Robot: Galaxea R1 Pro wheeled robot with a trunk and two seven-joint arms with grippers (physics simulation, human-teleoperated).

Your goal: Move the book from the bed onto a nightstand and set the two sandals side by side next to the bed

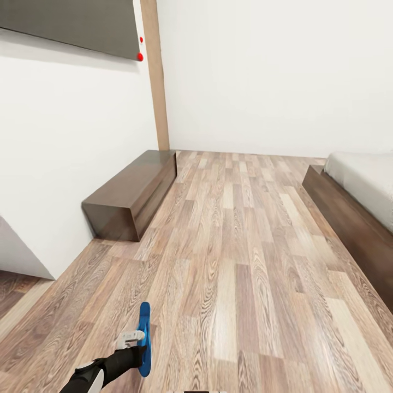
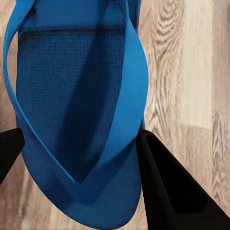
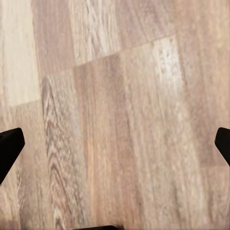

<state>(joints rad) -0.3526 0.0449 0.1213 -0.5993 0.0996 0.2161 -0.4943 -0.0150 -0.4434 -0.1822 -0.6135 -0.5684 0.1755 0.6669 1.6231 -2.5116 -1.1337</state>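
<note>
Your left gripper (image 2: 79,153) is clamped on one blue sandal (image 2: 76,105): in the left wrist view the two black fingers (image 2: 167,187) press against the sole's opposite edges, with the strap facing the camera. In the head view that sandal (image 1: 144,338) stands on edge at the tip of your left gripper (image 1: 139,344), above the plank floor (image 1: 245,273). Your right gripper (image 3: 115,143) is spread wide with nothing between its fingertips, only floor (image 3: 120,120) beyond it. The bed (image 1: 360,191) lies well ahead and to the right of the held sandal; a long low dark cabinet (image 1: 134,194) stands ahead of the left gripper by the wall.
</note>
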